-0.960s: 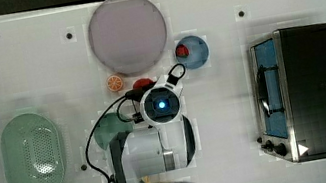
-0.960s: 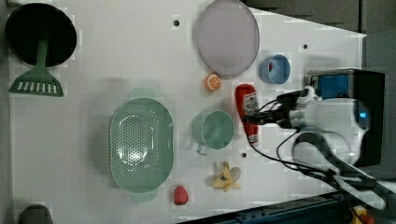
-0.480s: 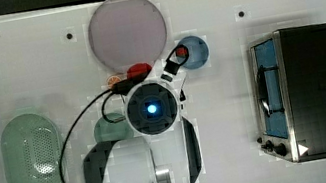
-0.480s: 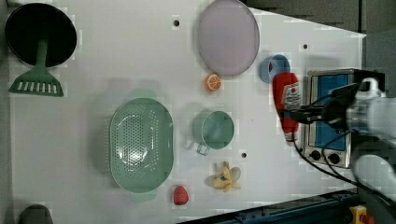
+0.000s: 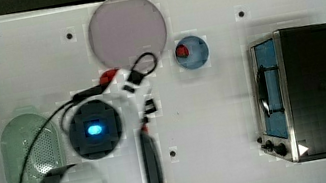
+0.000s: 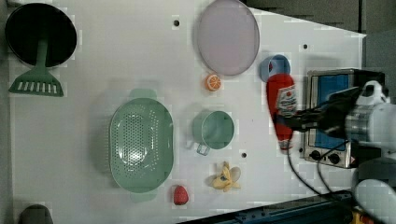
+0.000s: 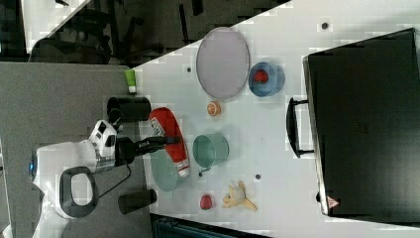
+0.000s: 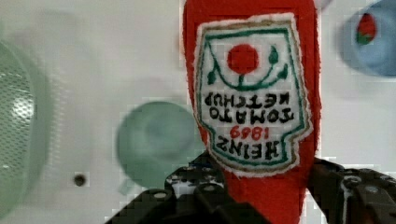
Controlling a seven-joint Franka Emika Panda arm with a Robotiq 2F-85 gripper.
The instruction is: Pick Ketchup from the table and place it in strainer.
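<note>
Gripper (image 8: 261, 196) pinched on the Ketchup (image 8: 252, 93) low on its body, label facing the wrist camera. Bottle carried clear of the table (image 6: 116, 56), seen in the left view in front of the toaster oven (image 6: 327, 93). Below, green cup (image 6: 215, 129), then strainer (image 6: 140, 144) toward the left view's left, well apart. Farther off: orange slice (image 6: 213, 82), lilac plate (image 6: 227, 37), blue bowl (image 5: 193, 52).

Strainer (image 5: 29, 150) part hidden under arm — Ketchup (image 8: 254, 107) cut off.
</note>
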